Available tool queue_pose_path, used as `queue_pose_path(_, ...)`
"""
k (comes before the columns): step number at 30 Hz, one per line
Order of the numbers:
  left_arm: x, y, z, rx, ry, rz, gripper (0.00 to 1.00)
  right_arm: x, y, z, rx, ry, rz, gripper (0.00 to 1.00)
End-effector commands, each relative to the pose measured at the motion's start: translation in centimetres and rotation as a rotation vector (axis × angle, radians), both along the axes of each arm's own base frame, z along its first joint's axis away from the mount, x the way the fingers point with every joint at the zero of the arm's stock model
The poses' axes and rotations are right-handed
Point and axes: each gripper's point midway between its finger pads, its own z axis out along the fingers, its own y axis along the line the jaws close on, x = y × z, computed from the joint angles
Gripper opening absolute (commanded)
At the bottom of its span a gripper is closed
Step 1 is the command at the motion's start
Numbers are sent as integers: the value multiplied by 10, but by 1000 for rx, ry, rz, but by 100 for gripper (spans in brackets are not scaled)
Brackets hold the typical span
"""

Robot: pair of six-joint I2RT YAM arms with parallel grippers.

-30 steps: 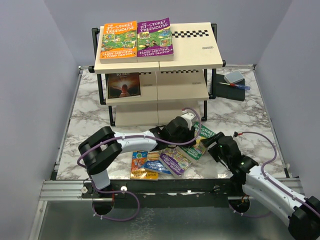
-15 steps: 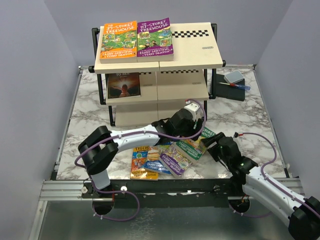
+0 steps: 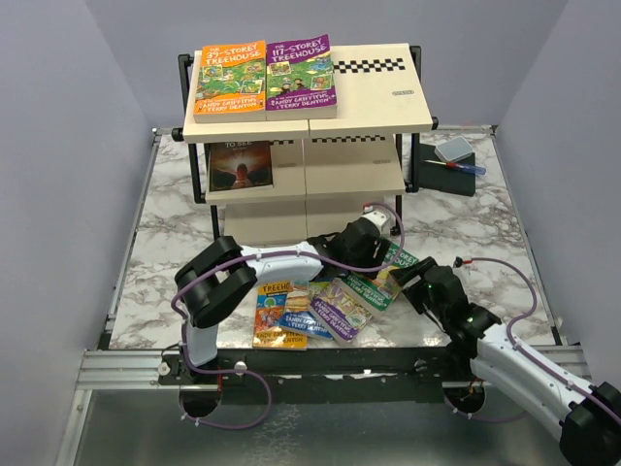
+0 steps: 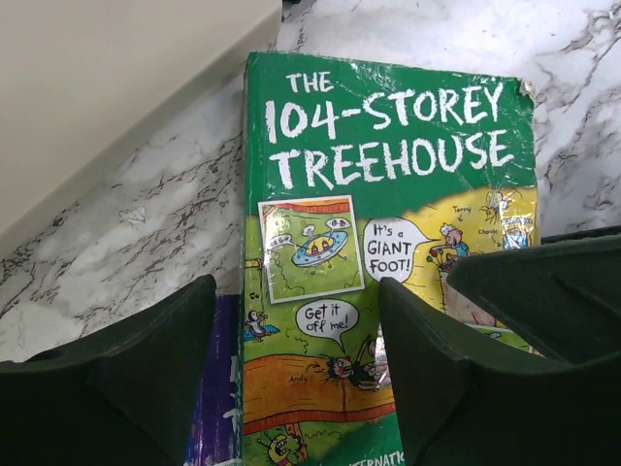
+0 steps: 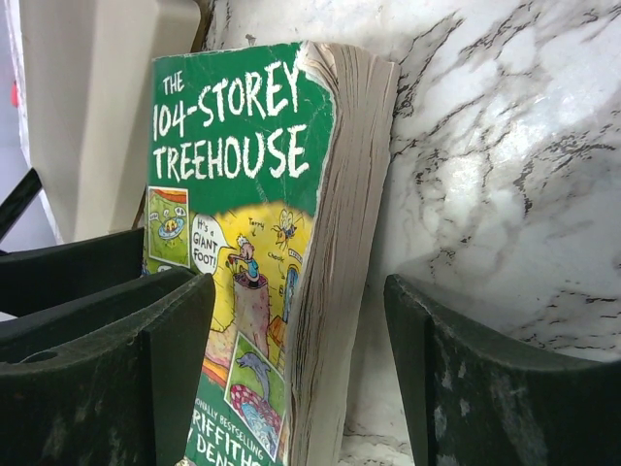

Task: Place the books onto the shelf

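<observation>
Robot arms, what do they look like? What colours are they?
Both arms look alike. The left arm and right arm have smooth white tube sections joined by chunky black round joints. A thin purple cable loops along each one. The left gripper and right gripper each have two thick, dark, wedge-shaped fingers.

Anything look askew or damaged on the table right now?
Yes. The loose books lie in a skewed, overlapping heap on the table in front of the shelf, not squared up. The green book has ruffled, worn page edges.
</observation>
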Motion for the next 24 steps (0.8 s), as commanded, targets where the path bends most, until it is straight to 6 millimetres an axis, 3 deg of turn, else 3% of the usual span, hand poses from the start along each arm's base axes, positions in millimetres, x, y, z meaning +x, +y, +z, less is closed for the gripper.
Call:
queue_pose_path(1, 1, 3, -4, 15, -1, 12, 68, -13, -14, -26, -72, 68, -12, 75)
queue_pose_path(9, -16, -6, -3, -15, 34, -30, 60, -11, -14, -27, -64, 59, -22, 73)
queue_pose_path(16, -33, -16, 2, -32, 41, -69, 56, -8, -11, -24, -53, 45, -17, 64)
queue_pose_path(19, -36, -17, 3, -32, 39, -73, 56, -8, -10, -22, -45, 40, -14, 53)
queue_pose_path(24, -39, -14, 5, -36, 41, -72, 56, -9, -13, -16, -45, 26, -20, 22)
